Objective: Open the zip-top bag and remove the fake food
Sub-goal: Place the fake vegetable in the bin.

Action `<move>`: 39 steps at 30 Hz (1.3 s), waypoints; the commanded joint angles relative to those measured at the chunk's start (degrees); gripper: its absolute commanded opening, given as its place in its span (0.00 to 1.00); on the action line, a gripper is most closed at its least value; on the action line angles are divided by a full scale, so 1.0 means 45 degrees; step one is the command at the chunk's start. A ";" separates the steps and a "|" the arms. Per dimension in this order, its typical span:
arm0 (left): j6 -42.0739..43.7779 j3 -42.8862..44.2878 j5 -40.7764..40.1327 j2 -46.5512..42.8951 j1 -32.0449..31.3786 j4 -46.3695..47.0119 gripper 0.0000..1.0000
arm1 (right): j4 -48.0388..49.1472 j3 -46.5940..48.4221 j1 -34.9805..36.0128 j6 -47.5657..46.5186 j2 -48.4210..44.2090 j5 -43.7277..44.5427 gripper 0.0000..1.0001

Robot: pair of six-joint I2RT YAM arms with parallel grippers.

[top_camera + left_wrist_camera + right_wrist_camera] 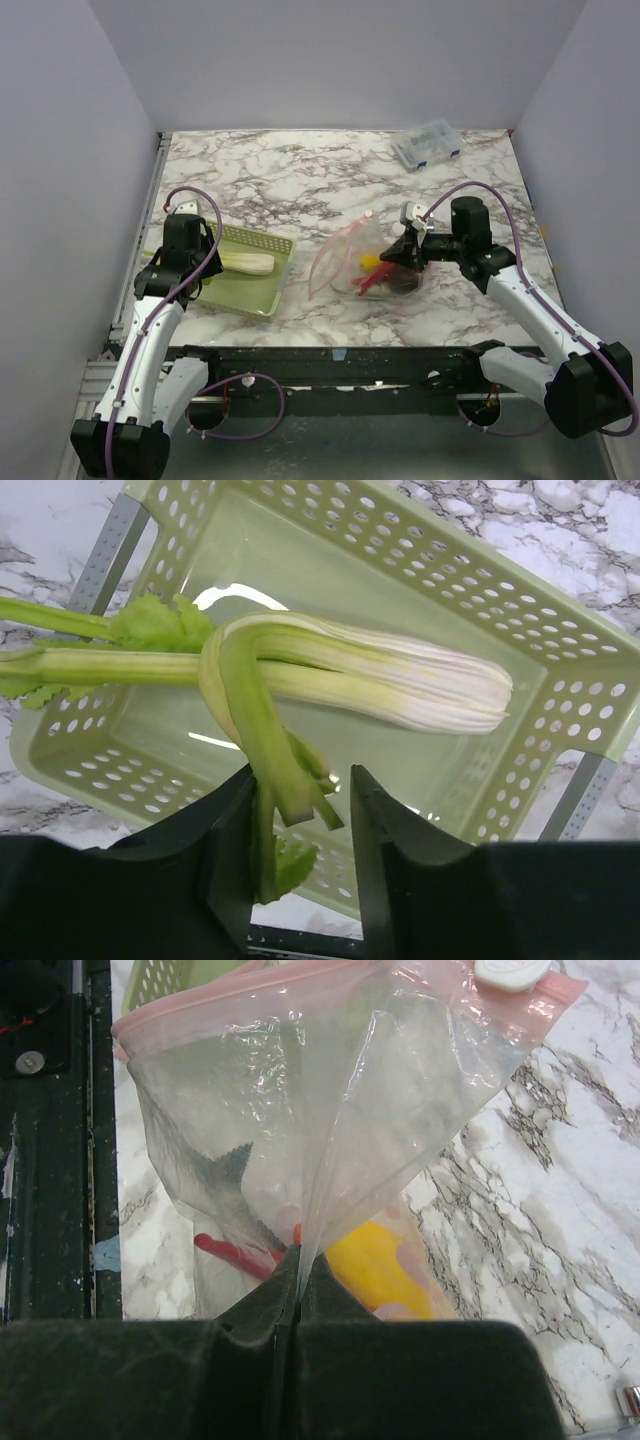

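The zip-top bag (345, 255) lies mid-table, its pinkish zip strip (240, 995) parted and the mouth facing left. Inside it I see a yellow piece (385, 1270), a red chili (235, 1255) and a dark maroon ball (403, 285). My right gripper (298, 1260) is shut on a fold of the bag's film and holds it up. A pale green stalk (400, 680) lies in the green mesh basket (560, 610). Over the basket, my left gripper (300, 820) has its jaws apart, with the stalk's leafy end hanging loose between them.
A small clear compartment box (428, 146) stands at the back right. The basket (245, 290) sits at the left near the table's front edge. A white slider tab (510, 970) is on the bag's zip end.
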 commanded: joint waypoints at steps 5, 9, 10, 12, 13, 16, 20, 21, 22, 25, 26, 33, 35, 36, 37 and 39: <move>-0.0392 0.0131 0.0015 -0.0552 0.0371 0.0022 0.59 | -0.0066 -0.0147 -0.0093 -0.0143 -0.0261 -0.0442 0.00; -0.0242 0.0588 -0.0237 -0.1011 0.0381 -0.0323 0.72 | -0.0066 -0.0179 -0.0080 -0.0143 -0.0250 -0.0483 0.00; -0.0190 0.0688 -0.0314 -0.1128 0.0380 -0.0407 0.75 | -0.0080 -0.0177 -0.0089 -0.0143 -0.0256 -0.0504 0.00; -0.0044 0.0928 -0.0445 -0.1403 0.0387 -0.0563 0.83 | -0.0111 -0.0166 -0.0089 -0.0182 -0.0254 -0.0612 0.00; 0.0024 0.1065 -0.0522 -0.1527 0.0396 -0.0644 0.88 | -0.0126 -0.0178 -0.0087 -0.0201 -0.0241 -0.0662 0.00; 0.0311 0.1419 -0.0776 -0.1864 0.0392 -0.0916 0.96 | -0.0162 -0.0190 -0.0094 -0.0256 -0.0210 -0.0721 0.00; 0.0921 0.1781 -0.0974 -0.2333 0.0390 -0.1093 0.99 | -0.0219 -0.0198 -0.0103 -0.0329 -0.0203 -0.0787 0.00; 0.1047 0.1840 -0.1007 -0.2405 0.0389 -0.1132 0.98 | -0.0231 -0.0198 -0.0098 -0.0339 -0.0202 -0.0823 0.00; 0.1108 0.1900 -0.1108 -0.2473 0.0377 -0.1174 0.99 | -0.0243 -0.0198 -0.0101 -0.0356 -0.0202 -0.0854 0.00; 0.1208 0.2069 -0.1367 -0.2597 0.0398 -0.1220 0.99 | -0.0280 -0.0187 -0.0099 -0.0392 -0.0176 -0.0897 0.00; 0.1219 0.2144 -0.1419 -0.2618 0.0391 -0.1225 0.99 | -0.0280 -0.0193 -0.0119 -0.0407 -0.0173 -0.0893 0.00; 0.1381 0.2665 -0.0246 -0.2801 0.0384 -0.1226 0.98 | -0.0319 -0.0177 -0.0177 -0.0434 -0.0128 -0.0965 0.00; 0.1385 0.2603 0.0885 -0.2952 0.0387 -0.1104 0.99 | -0.0329 -0.0179 -0.0183 -0.0436 -0.0139 -0.0984 0.00; 0.1366 0.2530 0.1472 -0.3068 0.0396 -0.0983 0.99 | -0.0339 -0.0178 -0.0187 -0.0427 -0.0129 -0.0990 0.00; 0.1277 0.2400 0.2177 -0.3170 0.0391 -0.0854 0.99 | -0.0339 -0.0178 -0.0197 -0.0435 -0.0141 -0.0988 0.00; 0.1009 0.2117 0.3554 -0.3455 0.0396 -0.0377 0.99 | -0.0354 -0.0163 -0.0214 -0.0454 -0.0127 -0.1004 0.00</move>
